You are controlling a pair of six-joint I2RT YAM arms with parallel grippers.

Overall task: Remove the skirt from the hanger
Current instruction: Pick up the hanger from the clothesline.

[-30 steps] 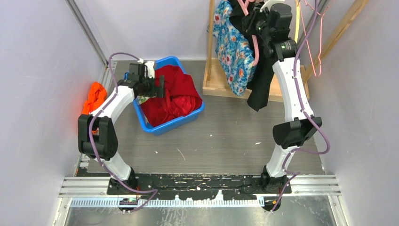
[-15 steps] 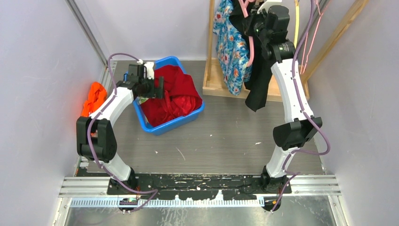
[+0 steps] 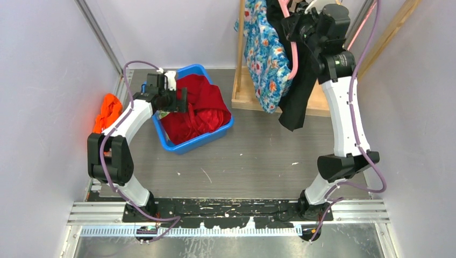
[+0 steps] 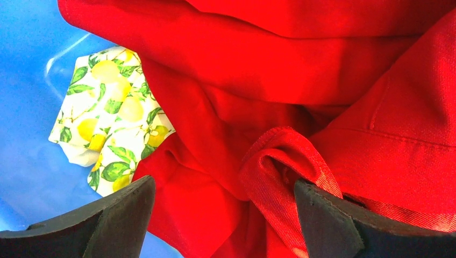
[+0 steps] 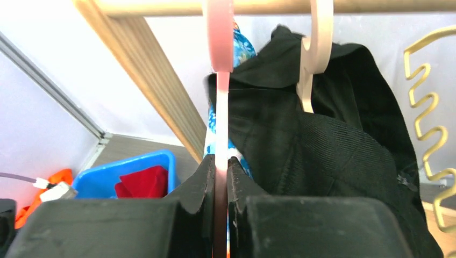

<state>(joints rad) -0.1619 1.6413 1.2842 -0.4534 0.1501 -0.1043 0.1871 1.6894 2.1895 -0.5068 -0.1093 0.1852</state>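
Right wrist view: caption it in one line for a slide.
Right gripper clamps a pink hanger hooked on the wooden rail, beside a black garment.

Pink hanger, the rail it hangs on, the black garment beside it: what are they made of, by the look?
Pink hanger: probably plastic; smooth, slightly glossy, one even colour.
Rail: wood; pale, matte, apparently unpainted, matching the slanted post beside it.
Black garment: woven cloth, matte; a fine diagonal weave shows up close, but the fibre cannot be told.
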